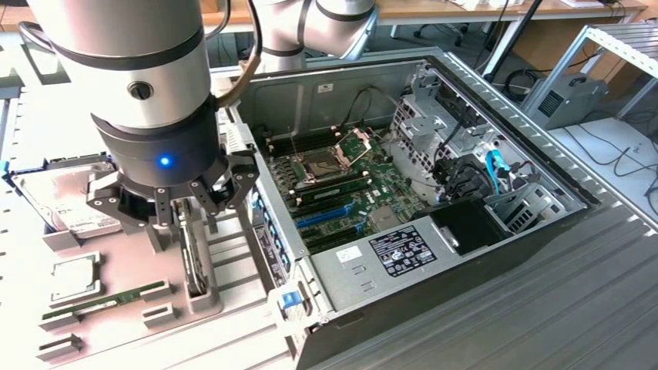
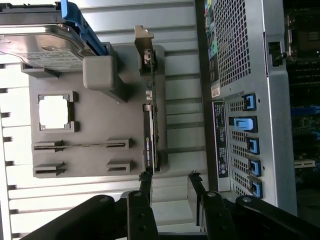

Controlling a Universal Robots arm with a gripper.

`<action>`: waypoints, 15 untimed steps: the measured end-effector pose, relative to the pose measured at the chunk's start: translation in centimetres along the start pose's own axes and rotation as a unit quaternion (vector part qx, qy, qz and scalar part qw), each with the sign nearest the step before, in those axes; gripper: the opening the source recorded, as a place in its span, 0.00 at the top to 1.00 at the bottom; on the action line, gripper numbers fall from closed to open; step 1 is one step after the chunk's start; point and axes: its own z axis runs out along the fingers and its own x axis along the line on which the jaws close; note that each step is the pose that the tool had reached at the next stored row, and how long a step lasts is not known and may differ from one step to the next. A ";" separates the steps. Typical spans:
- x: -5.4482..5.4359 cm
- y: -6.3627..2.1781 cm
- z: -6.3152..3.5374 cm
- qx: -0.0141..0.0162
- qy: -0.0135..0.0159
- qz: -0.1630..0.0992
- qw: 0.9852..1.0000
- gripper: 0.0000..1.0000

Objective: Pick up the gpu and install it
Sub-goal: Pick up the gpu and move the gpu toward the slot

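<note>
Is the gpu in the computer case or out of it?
Out. The gpu stands on edge in the gray fixture beside the case, below the open gripper.

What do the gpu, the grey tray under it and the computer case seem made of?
The gpu: dark circuit board with a pale, metallic-looking end bracket. The grey tray: probably matte plastic, judging by its moulded slots. The computer case: dull silver sheet metal, perforated.

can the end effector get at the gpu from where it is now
Probably yes. The end effector hangs open just above the gpu, which stands on edge in its holder with its top edge bare. Nothing lies between them, and the hard drive sits off to one side.
</note>
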 end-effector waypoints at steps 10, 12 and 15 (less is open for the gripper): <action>0.0 -0.02 0.32 0.000 0.000 0.000 1.000 0.58; 0.0 -0.02 0.34 0.000 0.000 0.000 1.000 0.58; 0.0 -0.02 0.39 0.000 0.000 0.000 1.000 0.58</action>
